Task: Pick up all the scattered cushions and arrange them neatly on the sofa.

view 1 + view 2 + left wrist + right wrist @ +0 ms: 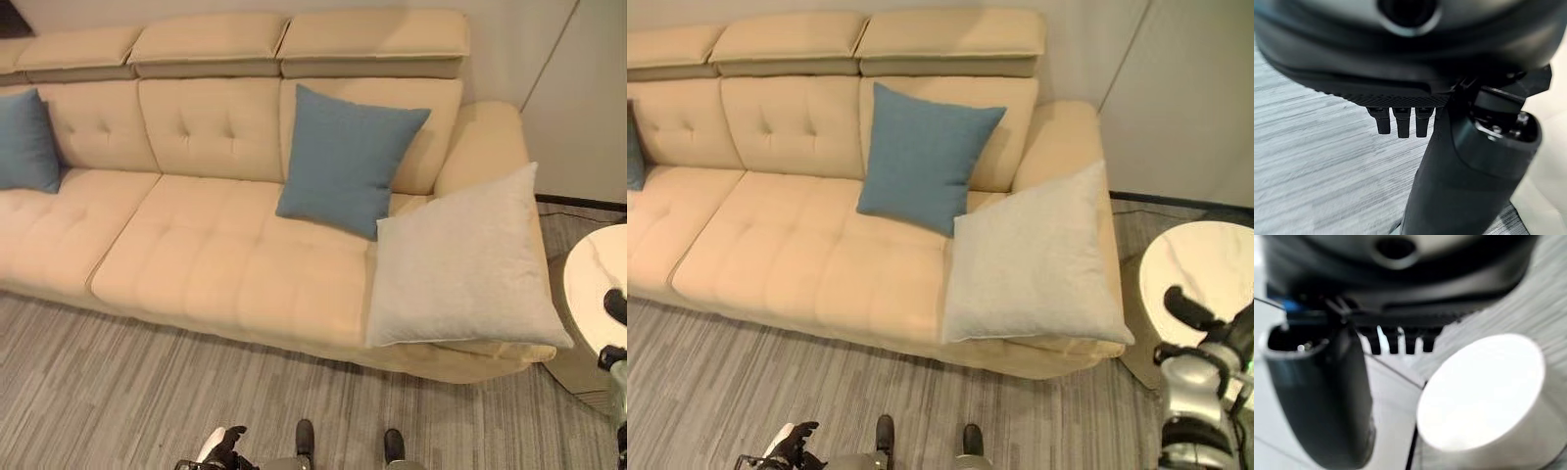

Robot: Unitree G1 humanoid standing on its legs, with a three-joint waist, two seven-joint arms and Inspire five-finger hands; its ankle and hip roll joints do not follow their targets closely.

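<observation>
A blue cushion (348, 157) leans upright against the backrest of the beige sofa (216, 255), over the right seat. Next to it, a larger light grey cushion (460, 264) rests tilted against the right armrest, its lower edge over the seat front. A second blue cushion (24, 142) stands at the sofa's far left. My left hand (223, 448) hangs low over the carpet in front of the sofa, open and holding nothing (1459, 171). My right hand (1190, 313) is off to the right beside the armrest, open and empty (1322, 401).
A round white side table (1205, 264) stands right of the sofa, just under my right hand. Grey striped carpet (118, 392) runs along the sofa's front. A pale wall (578, 88) rises behind the armrest.
</observation>
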